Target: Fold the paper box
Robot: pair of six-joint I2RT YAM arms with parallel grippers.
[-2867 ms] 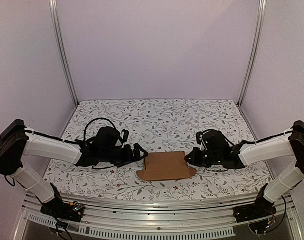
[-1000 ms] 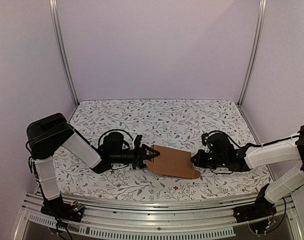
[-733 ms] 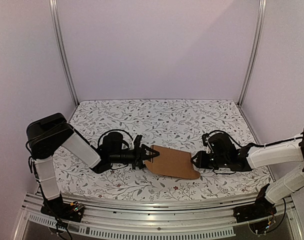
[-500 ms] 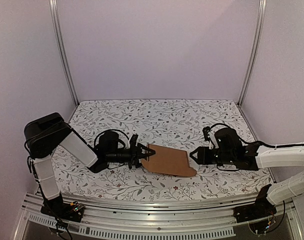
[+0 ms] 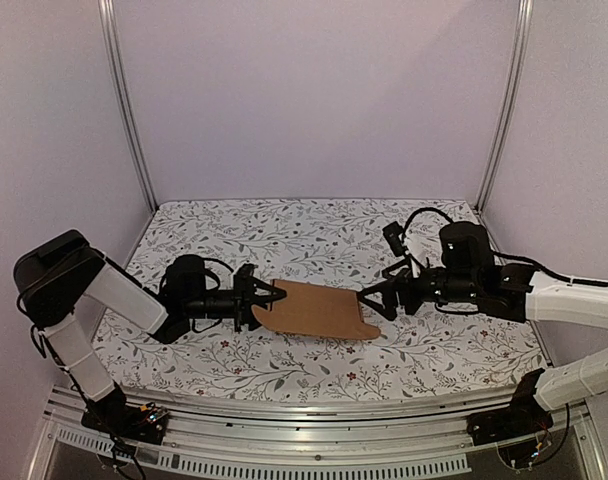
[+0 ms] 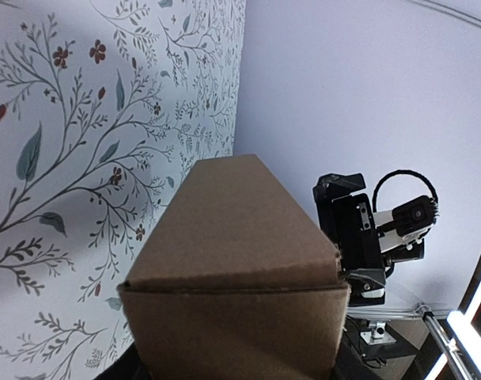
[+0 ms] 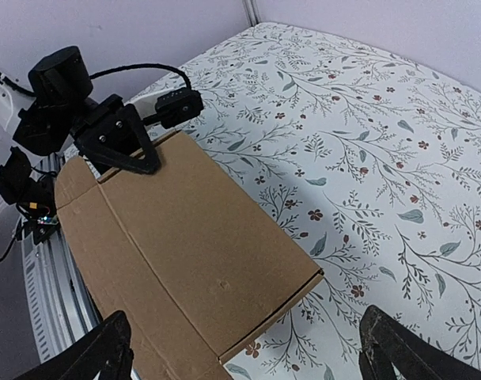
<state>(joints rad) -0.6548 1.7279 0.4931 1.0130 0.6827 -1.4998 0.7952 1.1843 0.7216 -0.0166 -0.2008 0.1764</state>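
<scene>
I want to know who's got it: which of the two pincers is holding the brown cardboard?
The left pincer: it is clamped on the paper box at its end. The right pincer stands wide open, gripping nothing.

A lab test cell: aluminium frame (image 5: 125,100), plain white walls (image 5: 314,90), floral-cloth table (image 5: 314,235)

Paper box (image 5: 314,310): flat brown cardboard, lengthwise crease; at front-centre of bench (image 5: 314,235), left end clamped in left tool (image 5: 269,300).

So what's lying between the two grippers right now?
Only the paper box, in the top external view: left gripper holding one end, open right gripper at the other.
</scene>
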